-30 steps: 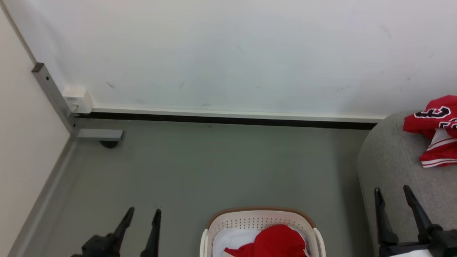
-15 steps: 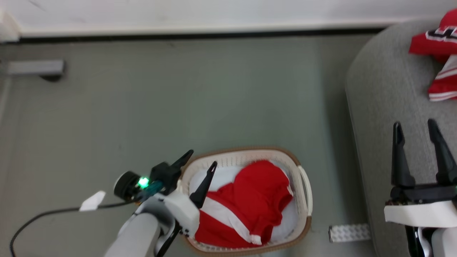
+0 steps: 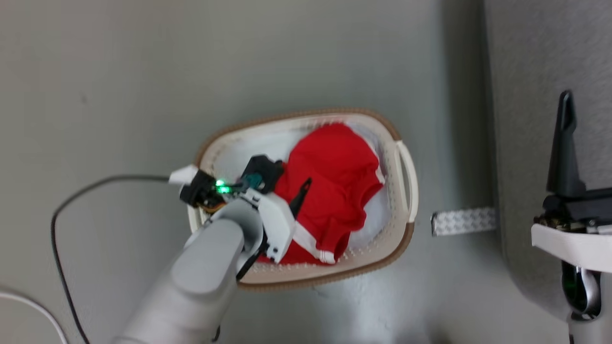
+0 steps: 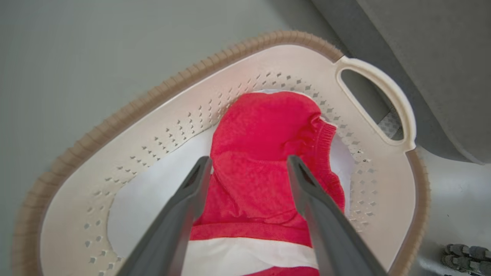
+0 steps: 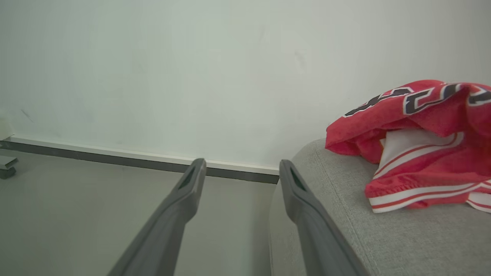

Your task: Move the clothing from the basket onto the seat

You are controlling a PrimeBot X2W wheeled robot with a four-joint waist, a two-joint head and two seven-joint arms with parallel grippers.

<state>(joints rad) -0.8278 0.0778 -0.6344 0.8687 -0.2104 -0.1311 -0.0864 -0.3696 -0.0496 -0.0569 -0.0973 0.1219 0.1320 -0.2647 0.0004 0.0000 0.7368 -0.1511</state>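
Grey floor (image 3: 143, 71) holds the basket (image 3: 296, 114), where red clothing (image 3: 334, 167) lies under the left gripper (image 4: 248, 161), fingers apart and holding nothing, while another red jersey (image 5: 422, 161) already lies on the seat (image 5: 383, 237) near the right gripper (image 5: 241, 165), also apart, so I think one move is left.

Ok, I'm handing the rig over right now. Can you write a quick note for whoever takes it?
Left end effector: open, empty, fingers straddling the red jersey in the basket; contact unclear.
Right end effector: open, empty, by the edge of the seat.
Done: another red jersey lies on the seat.
Left to do: grasp the basket jersey, lift it, and carry it to the seat. The white under it is the basket's bottom.
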